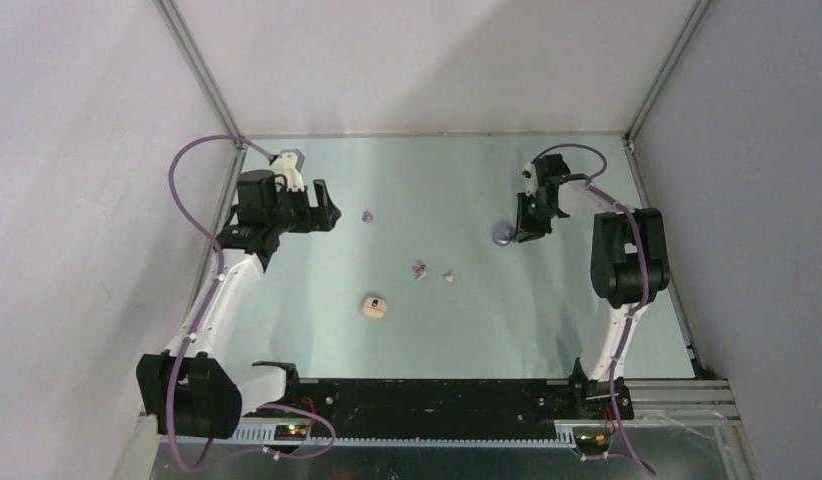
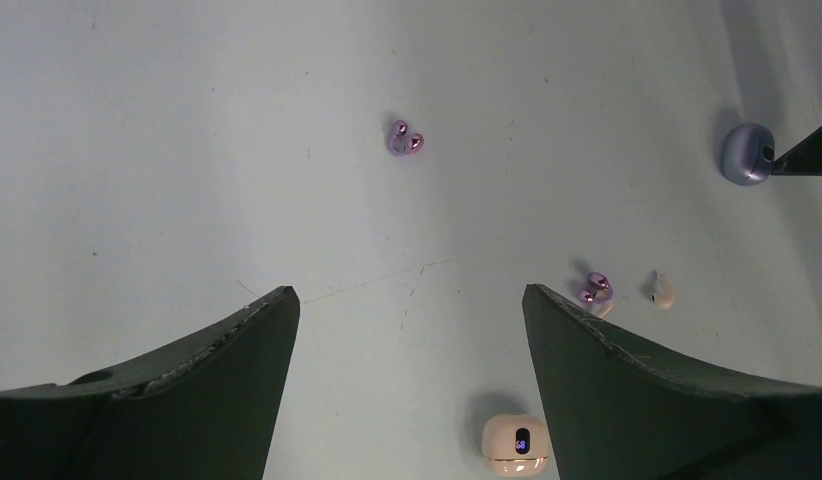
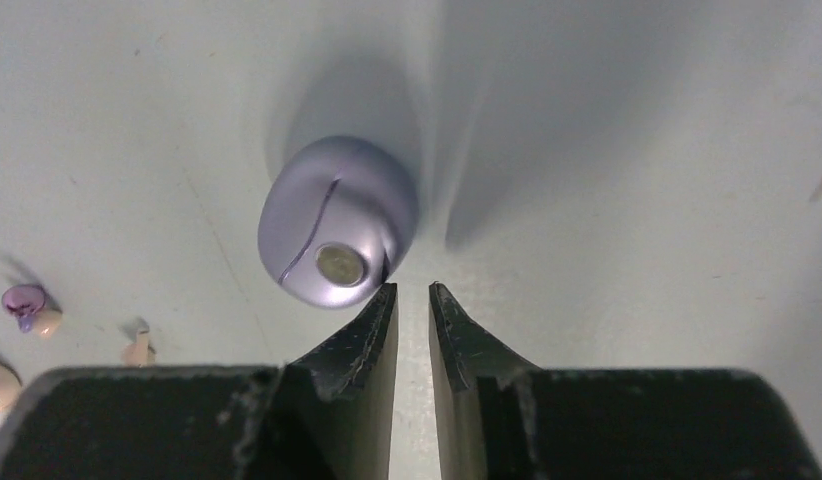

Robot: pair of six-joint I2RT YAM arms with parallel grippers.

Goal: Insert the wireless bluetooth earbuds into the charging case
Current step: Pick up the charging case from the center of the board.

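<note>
A lavender charging case (image 3: 337,220) lies closed on the table; it also shows in the top view (image 1: 503,234) and the left wrist view (image 2: 747,154). My right gripper (image 3: 412,290) is shut but for a thin gap and holds nothing. Its left fingertip (image 3: 387,300) is at the case's near edge. A beige case (image 1: 375,307) lies closed mid-table, with a lit display (image 2: 521,443). One purple earbud (image 2: 404,139) lies alone, ahead of my open, empty left gripper (image 2: 409,295). Another purple earbud (image 2: 595,288) lies against a cream bud, with a second cream earbud (image 2: 663,290) beside them.
Grey walls and a metal frame (image 1: 202,70) enclose the pale table (image 1: 437,170). In the top view the left gripper (image 1: 327,210) is a little left of centre and the right gripper (image 1: 524,232) a little right of centre. A black rail (image 1: 427,395) runs along the near edge.
</note>
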